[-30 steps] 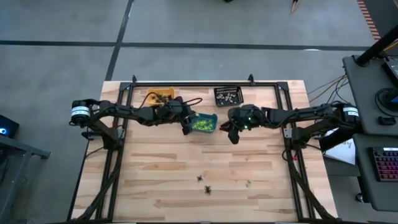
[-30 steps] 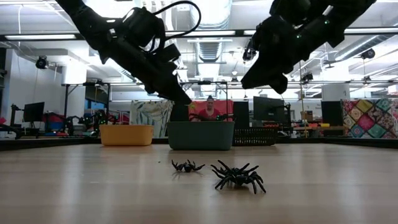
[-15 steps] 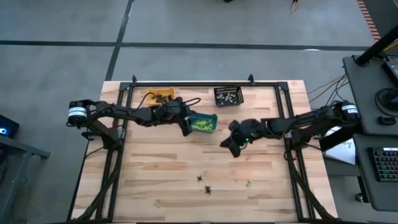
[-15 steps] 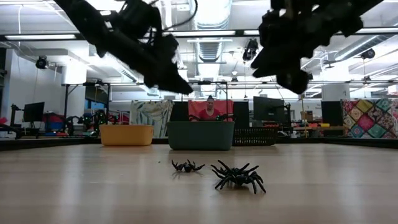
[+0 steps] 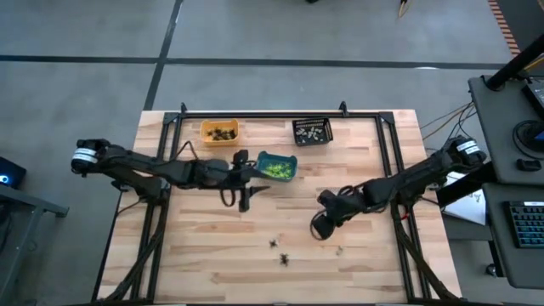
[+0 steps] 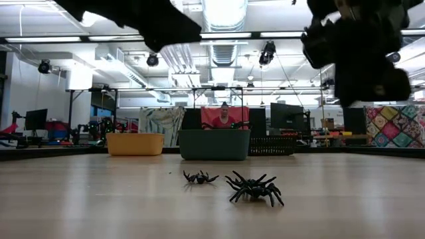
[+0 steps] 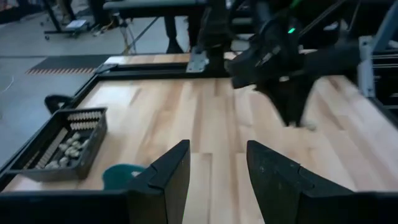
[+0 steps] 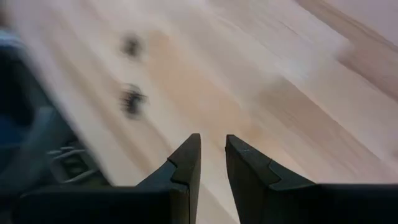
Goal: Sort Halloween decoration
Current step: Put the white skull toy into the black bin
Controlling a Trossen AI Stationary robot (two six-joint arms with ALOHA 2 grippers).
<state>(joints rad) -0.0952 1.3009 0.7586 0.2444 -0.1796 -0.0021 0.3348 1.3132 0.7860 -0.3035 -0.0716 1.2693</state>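
Nearest me, two small black plastic spiders (image 6: 253, 188) lie on the wooden table (image 5: 212, 255). My right gripper (image 5: 318, 228) hovers beyond, fingers slightly parted, empty. Left gripper (image 5: 245, 202) spread, empty, beside the teal bin (image 5: 277, 166).

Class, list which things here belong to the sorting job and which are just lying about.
Job: two black spiders, pale spider, orange bin, teal bin, black bin.
Lying about: keyboard, papers off the table.
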